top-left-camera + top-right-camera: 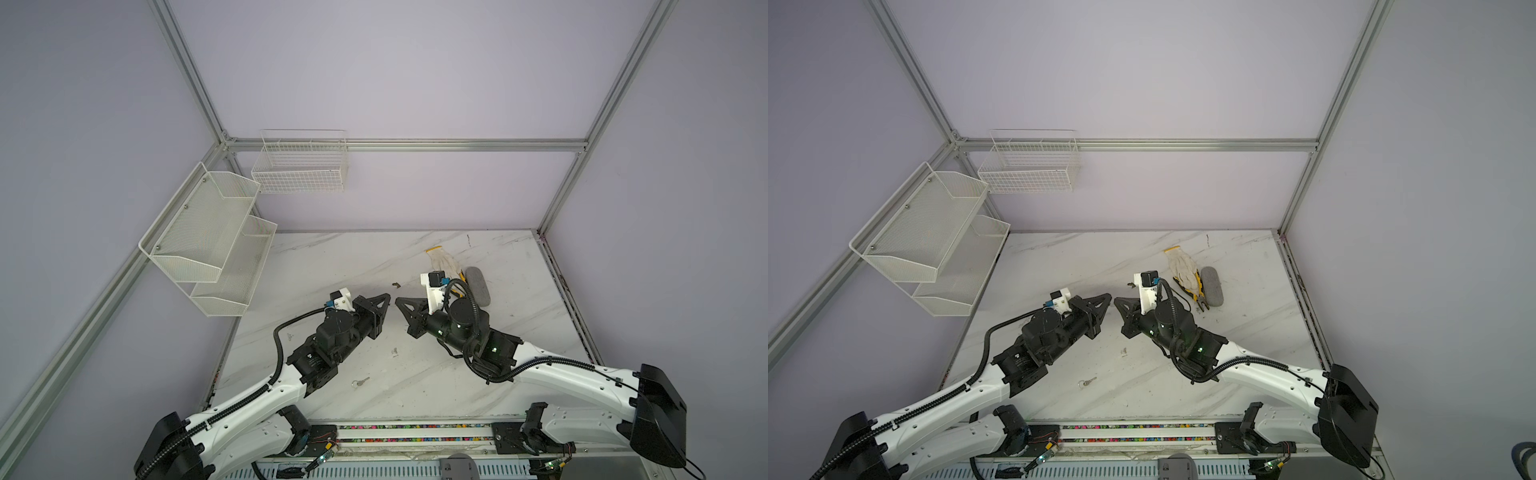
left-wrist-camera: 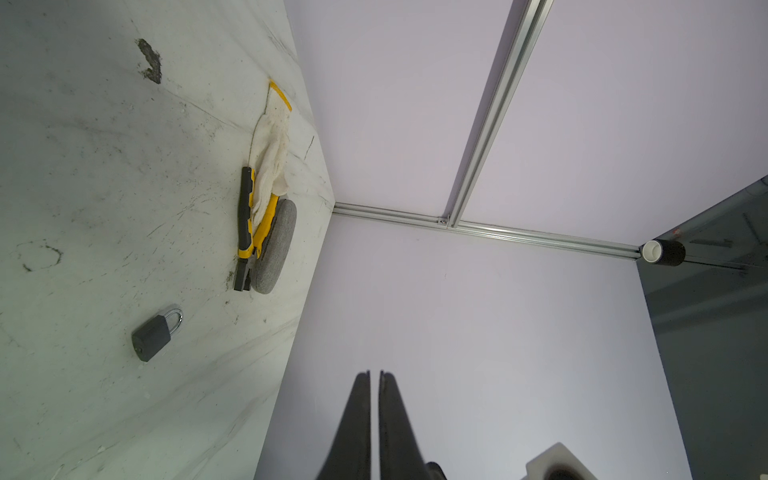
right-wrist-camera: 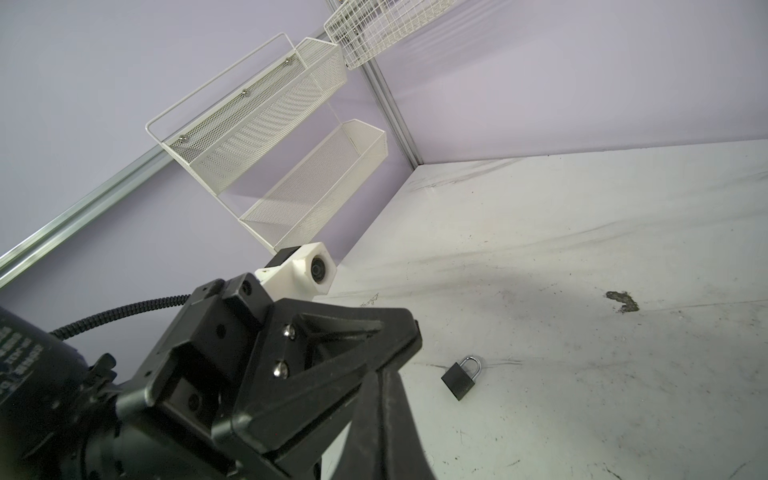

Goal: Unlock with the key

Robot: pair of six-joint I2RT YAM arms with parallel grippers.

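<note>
Key [image 1: 360,382]: small, silver, with a ring at 1 end. It lies flat and untouched on the white marbled tabletop [image 1: 436,386], on the robot's side of the left gripper [image 1: 386,297] and close beside the left arm [image 1: 266,390]. It shows in both top views.

Left gripper: raised over the tabletop. Its 2 fingers [image 2: 357,415] are drawn together with only a thin slit between them, and nothing is held.

Right gripper [image 1: 399,300]: tip to tip with the left gripper, just apart from it. It is closed and holds nothing.

Padlock [image 2: 156,332]: dark body, bright shackle seated in the body. It lies on its side on the tabletop beneath the right gripper and shows in both wrist views. I cannot find it in either top view.

Glove [image 2: 272,153], pliers [image 2: 245,224] with yellow and black handles, and grey oval pad [image 2: 274,249]: 1 touching cluster, beyond the right gripper from the left gripper. The glove lies partly over the pliers.

Dark stain [image 2: 150,62]: on the tabletop, farther back than the left gripper.

Mesh shelf [image 1: 208,241]: white, 2 tiers, on the side wall, on the left gripper's outer side.

Wire basket [image 1: 301,166]: white, on the back wall, well apart from the left gripper.
</note>
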